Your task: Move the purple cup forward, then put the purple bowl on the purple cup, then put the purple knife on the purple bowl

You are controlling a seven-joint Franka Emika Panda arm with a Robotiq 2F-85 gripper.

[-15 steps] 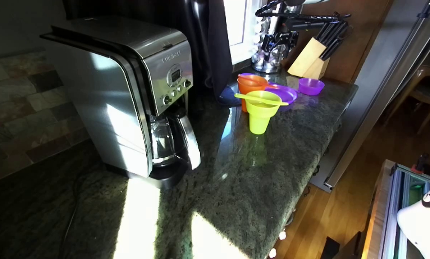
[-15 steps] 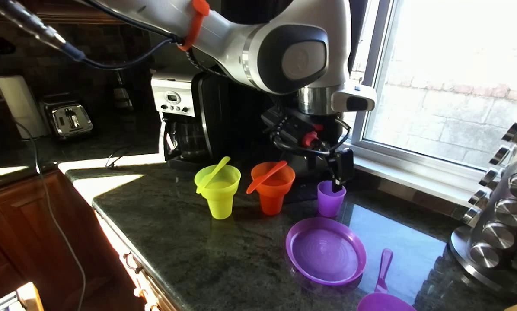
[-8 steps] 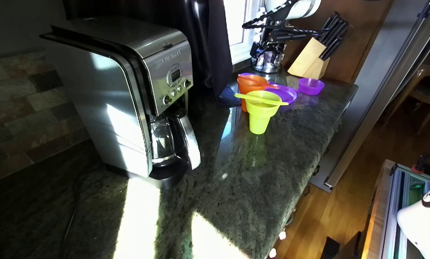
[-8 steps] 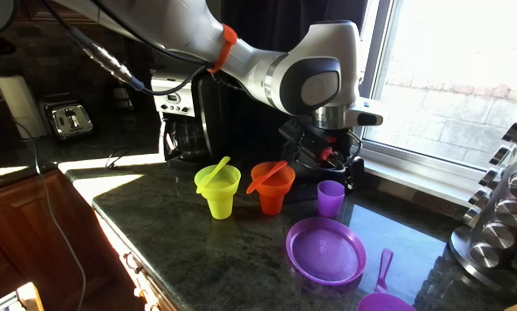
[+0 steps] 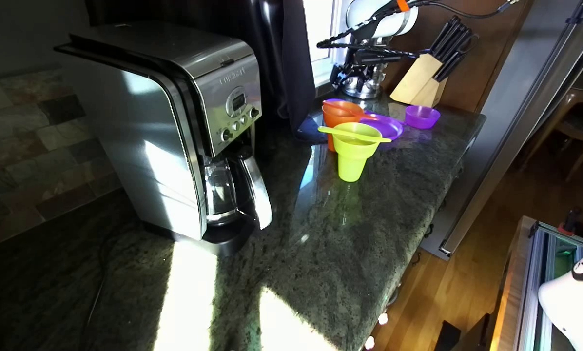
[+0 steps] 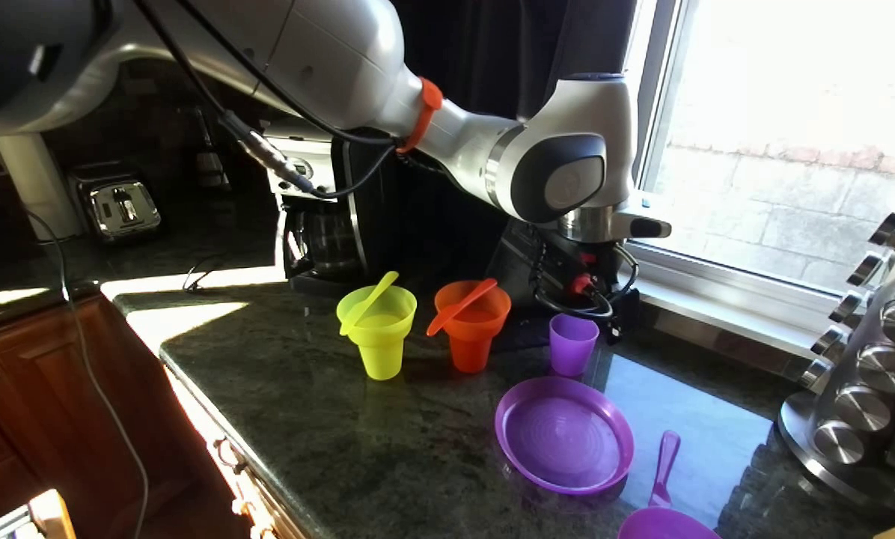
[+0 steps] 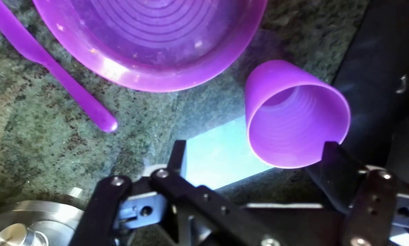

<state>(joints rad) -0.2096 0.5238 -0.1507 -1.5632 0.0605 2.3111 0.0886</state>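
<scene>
Both of my fingers point(image 7: 177, 155) are standing wide apart in the wrist view, with my gripper point(image 7: 255, 142) spanning the lower edge. One finger is overlapping the rim of the purple cup point(image 7: 293, 118); whether the two are touching, I cannot tell. That cup is standing upright on the countertop point(image 6: 328, 419), its mouth facing me. In an exterior view my wrist point(image 6: 586, 223) is hanging above the countertop, near the cup, and the fingers there are showing too dark to read.

The purple plate point(image 6: 563, 442) is lying near the cup; in the wrist view a strip of countertop is showing between them. Just beside the plate the purple knife point(image 6: 666, 460) is lying flat; in an exterior view one end is running up to the edge of the purple bowl point(image 6: 664, 525), itself only partly showing.

In both exterior views an orange bowl point(image 6: 490, 320) is sitting on an orange cup point(image 6: 470, 355) with an orange knife point(image 6: 461, 308) lying across it. Next to that, a yellow-green bowl point(image 6: 396, 323) is resting on a yellow-green cup point(image 6: 382, 363), a yellow-green knife point(image 6: 370, 302) lying across the top. A wooden knife block point(image 5: 420, 78) is standing near the purple bowl.
</scene>
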